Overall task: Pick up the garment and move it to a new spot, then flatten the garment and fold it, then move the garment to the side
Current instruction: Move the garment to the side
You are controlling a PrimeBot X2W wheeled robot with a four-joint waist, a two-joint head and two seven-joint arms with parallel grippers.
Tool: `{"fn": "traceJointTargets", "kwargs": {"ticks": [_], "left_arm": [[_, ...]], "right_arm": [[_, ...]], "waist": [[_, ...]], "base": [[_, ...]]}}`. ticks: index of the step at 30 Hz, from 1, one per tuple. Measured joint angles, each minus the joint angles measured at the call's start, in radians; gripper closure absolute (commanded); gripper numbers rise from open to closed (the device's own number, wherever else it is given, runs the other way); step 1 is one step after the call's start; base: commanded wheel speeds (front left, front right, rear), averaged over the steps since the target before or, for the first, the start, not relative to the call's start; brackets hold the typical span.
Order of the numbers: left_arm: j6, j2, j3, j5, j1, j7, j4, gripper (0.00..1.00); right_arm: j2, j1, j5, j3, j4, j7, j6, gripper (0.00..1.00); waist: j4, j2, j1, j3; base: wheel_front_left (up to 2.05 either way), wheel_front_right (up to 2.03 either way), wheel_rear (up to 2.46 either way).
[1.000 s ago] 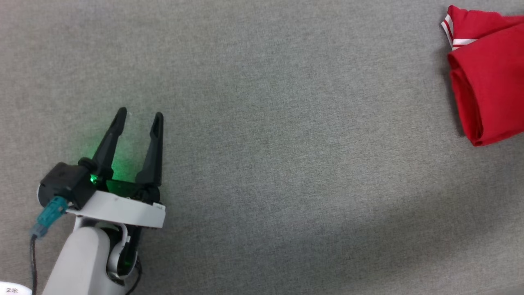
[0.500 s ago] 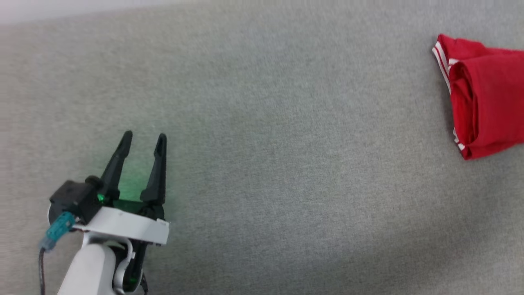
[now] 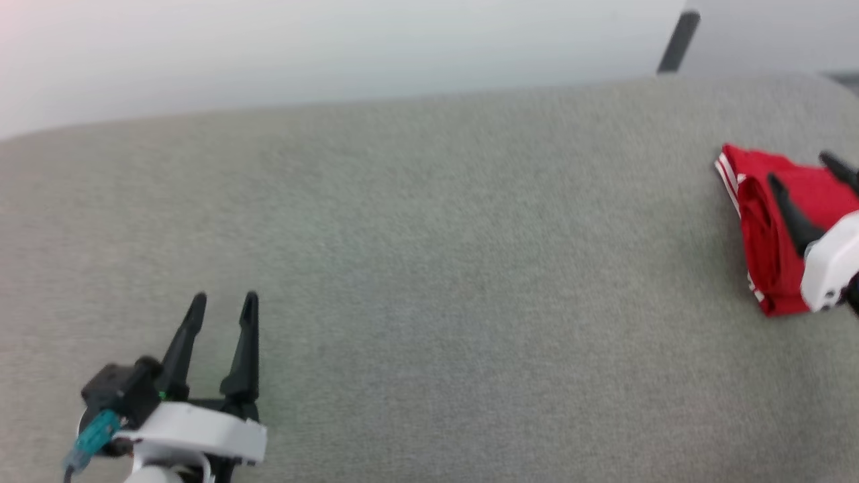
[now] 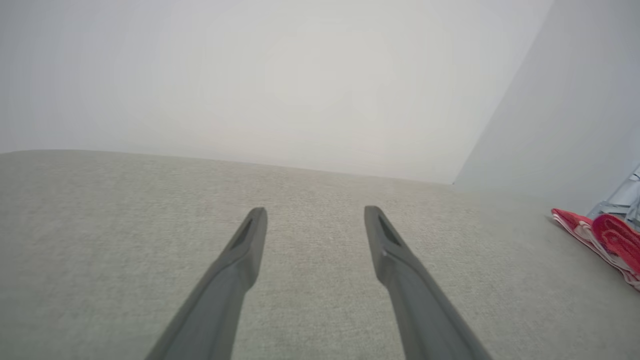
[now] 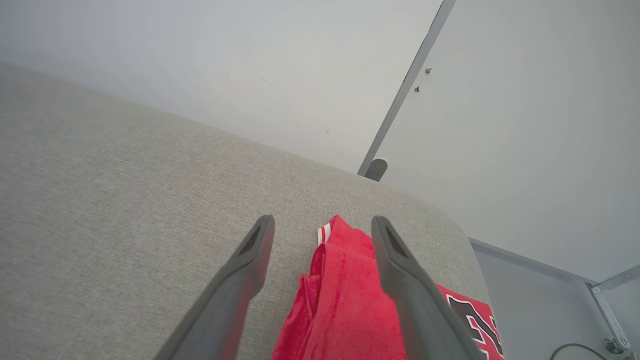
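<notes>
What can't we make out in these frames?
Head view: garment cut by the right edge, partly behind the right gripper, blurred.
Right wrist view: lettering cut by the bottom edge and a finger, unreadable.
Left wrist view: garment small, cut by the right edge.

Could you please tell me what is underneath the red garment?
The garment lies on the grey fabric surface, which shows beside and beyond it. The patch directly beneath it, and anything tucked between its folds, is covered and cannot be seen.
</notes>
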Motion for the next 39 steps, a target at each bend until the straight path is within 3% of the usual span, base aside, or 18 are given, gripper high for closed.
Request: {"fn": "traceJointTargets", "kwargs": {"ticks": [6, 13, 14, 23, 39], "left_arm": [[0.000, 0.002, 0.031, -0.003, 0.065, 0.000, -0.001, 0.00], [0.000, 0.009, 0.061, -0.011, 0.128, 0.000, -0.009, 0.00], [0.000, 0.008, 0.074, -0.011, 0.147, 0.000, -0.015, 0.00], [0.000, 0.012, 0.115, -0.013, 0.204, 0.000, -0.027, 0.00], [0.000, 0.013, 0.135, -0.006, 0.252, 0.000, -0.041, 0.00]], "right_arm": [[0.022, 0.129, -0.010, -0.082, -0.047, -0.013, 0.000, 0.00], [0.053, 0.300, -0.075, -0.245, -0.150, -0.014, 0.000, 0.00], [0.076, 0.363, -0.095, -0.299, -0.182, -0.014, 0.000, 0.00], [0.179, 0.555, -0.194, -0.463, -0.302, -0.014, 0.000, 0.00], [0.281, 0.745, -0.303, -0.612, -0.460, 0.022, 0.000, 0.00]], "waist": [[0.037, 0.0000, 0.0000, -0.086], [0.071, 0.0000, 0.0000, -0.157], [0.080, 0.0000, 0.0000, -0.174], [0.089, 0.0000, 0.0000, -0.210], [0.072, 0.0000, 0.0000, -0.223]], "base": [[0.00, 0.00, 0.00], [0.00, 0.00, 0.00], [0.00, 0.00, 0.00], [0.00, 0.00, 0.00], [0.00, 0.00, 0.00]]}}
